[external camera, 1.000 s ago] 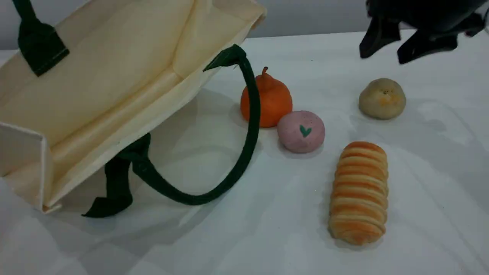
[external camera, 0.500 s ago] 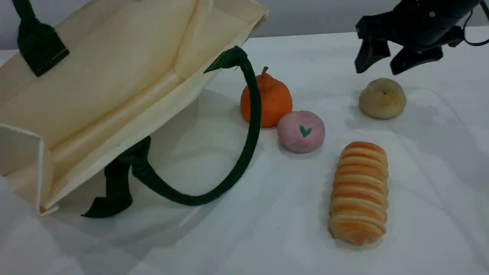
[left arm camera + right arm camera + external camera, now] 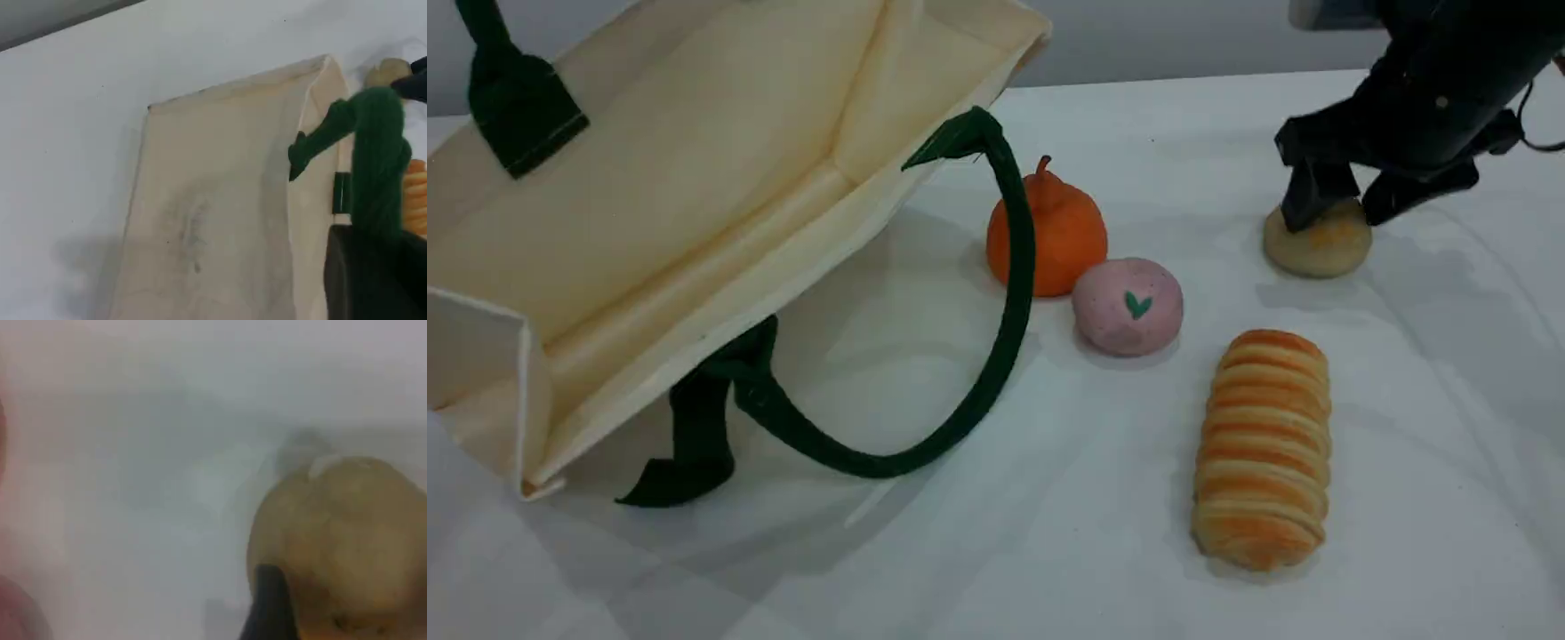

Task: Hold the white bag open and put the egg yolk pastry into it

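Right pincer [image 3: 1343, 206], spread wide, has dropped to straddle the egg yolk pastry [image 3: 1319, 246]; left pincer clenched.

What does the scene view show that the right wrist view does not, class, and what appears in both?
Only the scene view shows the white bag, its green handle and the striped roll. Only the right wrist view gives a blurred close-up past one fingertip. Both share the egg yolk pastry, the right pincer open astride it, the pink ball, and the white table.
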Controlling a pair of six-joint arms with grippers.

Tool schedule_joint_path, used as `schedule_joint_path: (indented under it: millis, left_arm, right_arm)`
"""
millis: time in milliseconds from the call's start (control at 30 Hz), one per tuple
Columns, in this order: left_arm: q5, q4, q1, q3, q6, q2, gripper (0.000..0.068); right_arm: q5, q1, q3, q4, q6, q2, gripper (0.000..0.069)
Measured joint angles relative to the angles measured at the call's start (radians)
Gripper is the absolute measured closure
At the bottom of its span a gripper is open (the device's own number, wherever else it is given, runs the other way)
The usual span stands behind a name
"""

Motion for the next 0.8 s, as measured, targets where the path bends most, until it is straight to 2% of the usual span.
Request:
schedule_joint_path:
  millis: [333,400,533,600,800]
  left_arm:
    - [0.0,0.003,0.0,0.0,0.0,0.0,0.058]
    - [0.0,0.003,0.0,0.0,0.0,0.0,0.058]
    - [0.0,0.003,0.0,0.0,0.0,0.0,0.058]
    - [0.0,0.003,0.0,0.0,0.0,0.0,0.058]
    - [0.0,0.003,0.0,0.0,-0.001,0.0,0.058]
  right_arm:
    - [0.001,0.001,-0.023,0.044,-0.011,0.069,0.0215]
    - [0.004,0.001,-0.023,0.044,-0.012,0.069,0.0244]
    - [0.012,0.001,-0.023,0.043,-0.012,0.07,0.0358]
    - [0.021,0.001,-0.023,0.043,-0.017,0.07,0.0392]
    - [0.08,0.0,-0.048,0.031,-0.09,0.071,0.0408]
